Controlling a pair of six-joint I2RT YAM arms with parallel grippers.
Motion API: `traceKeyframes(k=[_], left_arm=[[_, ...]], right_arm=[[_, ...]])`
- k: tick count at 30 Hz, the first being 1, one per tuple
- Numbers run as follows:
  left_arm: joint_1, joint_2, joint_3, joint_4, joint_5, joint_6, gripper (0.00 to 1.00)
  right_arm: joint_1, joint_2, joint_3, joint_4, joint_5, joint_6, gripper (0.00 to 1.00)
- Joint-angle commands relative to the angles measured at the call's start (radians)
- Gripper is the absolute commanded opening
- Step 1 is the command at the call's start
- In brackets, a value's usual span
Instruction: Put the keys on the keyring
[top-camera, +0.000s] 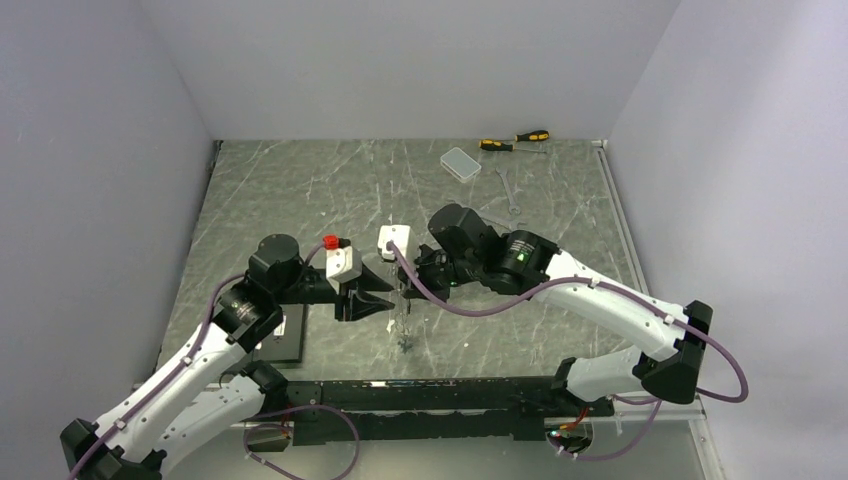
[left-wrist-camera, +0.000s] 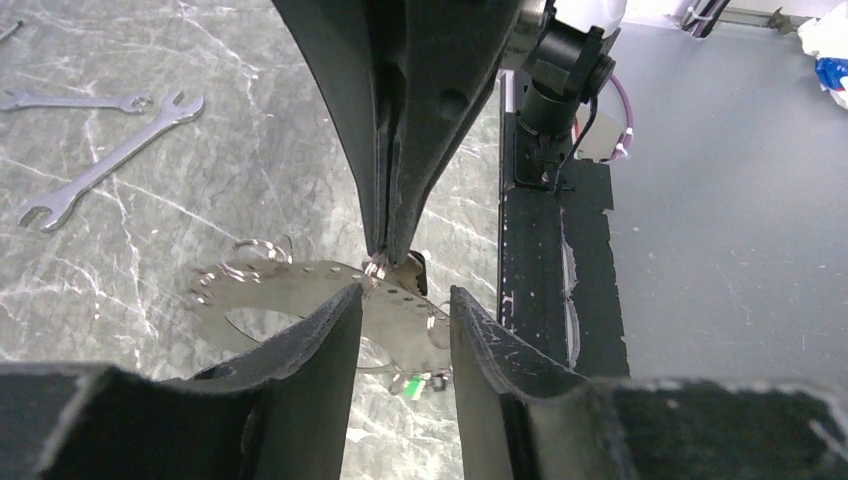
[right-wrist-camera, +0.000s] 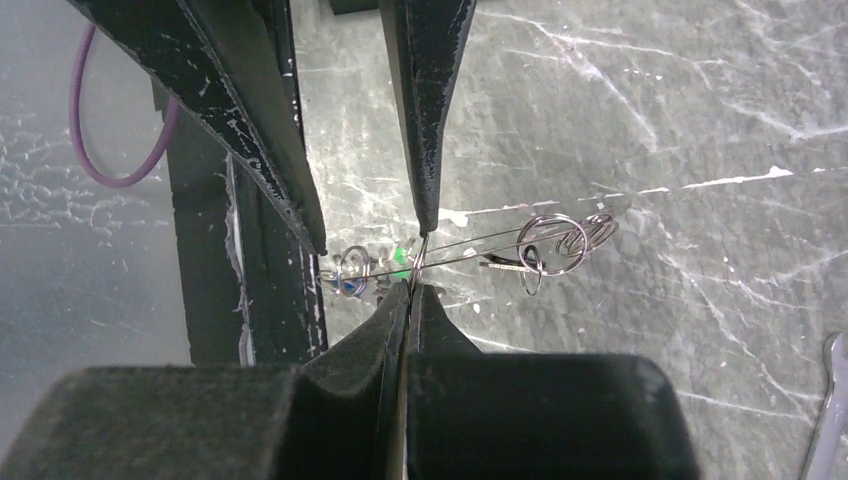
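The right fingers (right-wrist-camera: 382, 330) are clenched on the thin wire of the keyring (right-wrist-camera: 470, 248), holding it up above the surface (top-camera: 300, 190), about midway along its near edge. The left fingers (left-wrist-camera: 310, 340) stand spread and released, one on each side of the ring. The keys (right-wrist-camera: 350, 280), one green-headed and one blue, hang by the pinch. Wrenches (left-wrist-camera: 100, 160) lie close together.
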Motion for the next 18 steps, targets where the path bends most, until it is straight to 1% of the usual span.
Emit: traceKeyframes(k=[1, 8, 11, 18], left_arm=[[-0.004, -0.034, 0.004, 0.106, 0.015, -0.027, 0.42], [-0.003, -0.021, 0.009, 0.091, 0.027, -0.015, 0.42], [-0.004, -0.002, 0.015, 0.083, 0.053, -0.016, 0.39], [-0.004, 0.023, 0.018, 0.084, 0.089, -0.023, 0.36]], right_arm=[[0.024, 0.006, 0.052, -0.017, 0.018, -0.028, 0.0], [0.045, 0.006, 0.066, -0.024, 0.029, -0.034, 0.0], [0.049, -0.001, 0.063, -0.011, 0.033, -0.032, 0.0], [0.055, -0.006, 0.062, 0.003, 0.026, -0.031, 0.0]])
